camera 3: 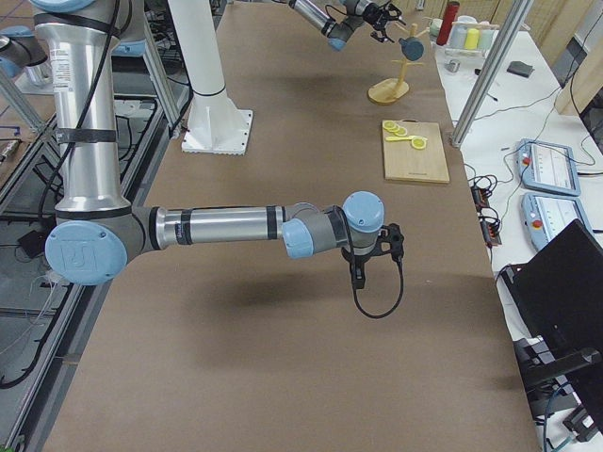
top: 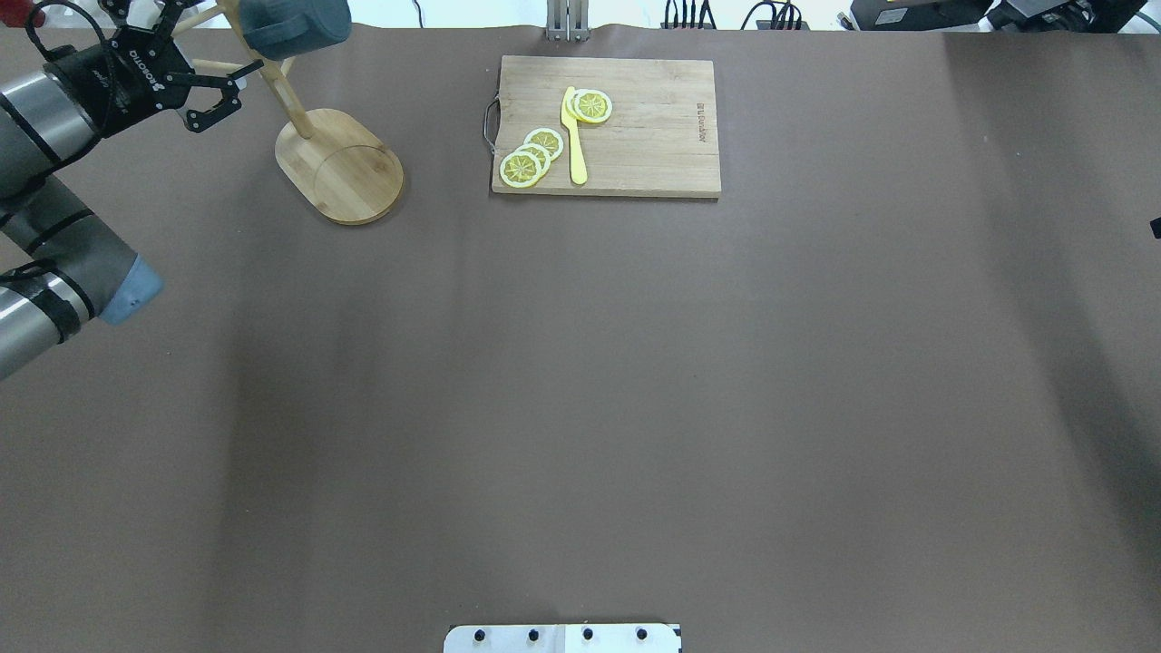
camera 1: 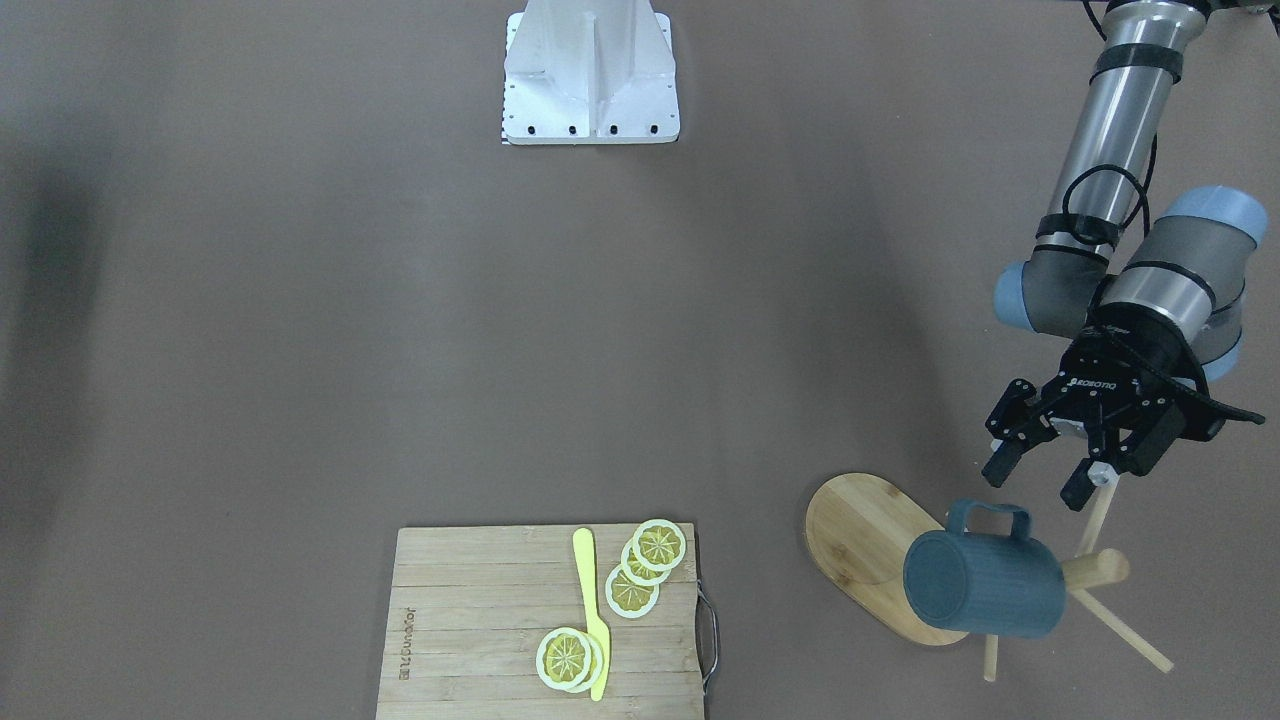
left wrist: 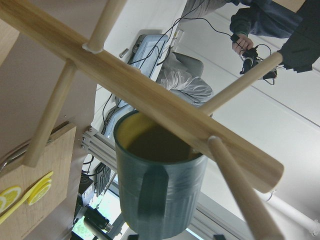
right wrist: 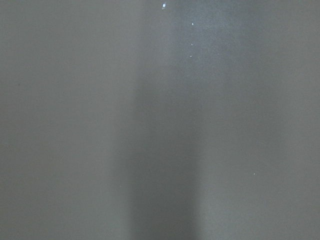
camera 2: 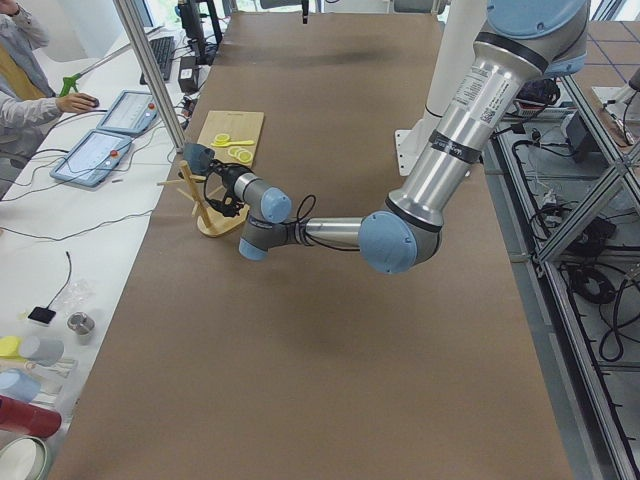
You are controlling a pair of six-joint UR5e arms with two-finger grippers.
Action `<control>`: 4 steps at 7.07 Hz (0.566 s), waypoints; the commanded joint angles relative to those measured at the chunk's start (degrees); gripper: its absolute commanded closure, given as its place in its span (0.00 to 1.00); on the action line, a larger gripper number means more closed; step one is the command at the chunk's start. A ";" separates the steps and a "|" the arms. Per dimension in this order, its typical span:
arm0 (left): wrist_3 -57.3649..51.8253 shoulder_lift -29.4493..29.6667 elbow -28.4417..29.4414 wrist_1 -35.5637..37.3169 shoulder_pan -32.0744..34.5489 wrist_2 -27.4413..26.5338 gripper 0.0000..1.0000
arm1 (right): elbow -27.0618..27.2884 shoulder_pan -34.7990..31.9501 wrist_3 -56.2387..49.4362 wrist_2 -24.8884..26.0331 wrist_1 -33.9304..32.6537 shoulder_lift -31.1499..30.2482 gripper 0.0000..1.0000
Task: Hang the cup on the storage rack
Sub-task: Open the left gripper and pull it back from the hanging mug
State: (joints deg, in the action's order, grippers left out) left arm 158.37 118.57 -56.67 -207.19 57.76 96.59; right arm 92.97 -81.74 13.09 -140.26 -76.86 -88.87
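Note:
The dark teal cup (camera 1: 985, 585) hangs with its mouth over a peg of the bamboo storage rack (camera 1: 860, 540), lying sideways with its bottom toward the front camera. In the overhead view the cup (top: 295, 25) sits at the top of the rack (top: 340, 168), far left. My left gripper (camera 1: 1040, 482) is open and empty, just beside the cup's handle and apart from it. The left wrist view looks past the rack's post (left wrist: 150, 100) at the cup (left wrist: 160, 200) and its yellowish inside. My right gripper (camera 3: 372, 256) hovers low over bare table far from the rack; it is open.
A slatted cutting board (camera 1: 480, 620) with lemon slices (camera 1: 632, 590) and a yellow knife (camera 1: 592, 610) lies beside the rack. The white robot base mount (camera 1: 590, 75) stands at the table's far edge. The rack stands near the table's end, close to an operator's side table.

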 commanded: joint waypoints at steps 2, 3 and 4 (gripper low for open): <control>-13.80 -6.65 -4.92 -0.32 3.24 10.61 0.03 | 0.28 0.00 0.01 0.07 -0.13 -0.16 0.00; -19.36 -8.60 -6.68 -0.32 4.19 12.29 0.03 | 0.28 0.00 0.01 0.07 -0.13 -0.16 0.00; -23.68 -9.92 -6.87 -0.15 6.38 15.09 0.03 | -0.24 0.00 0.01 0.16 0.04 -0.16 0.00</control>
State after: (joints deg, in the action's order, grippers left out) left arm 140.90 110.76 -62.50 -207.45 62.10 108.49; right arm 93.14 -81.74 13.10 -140.17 -76.95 -89.02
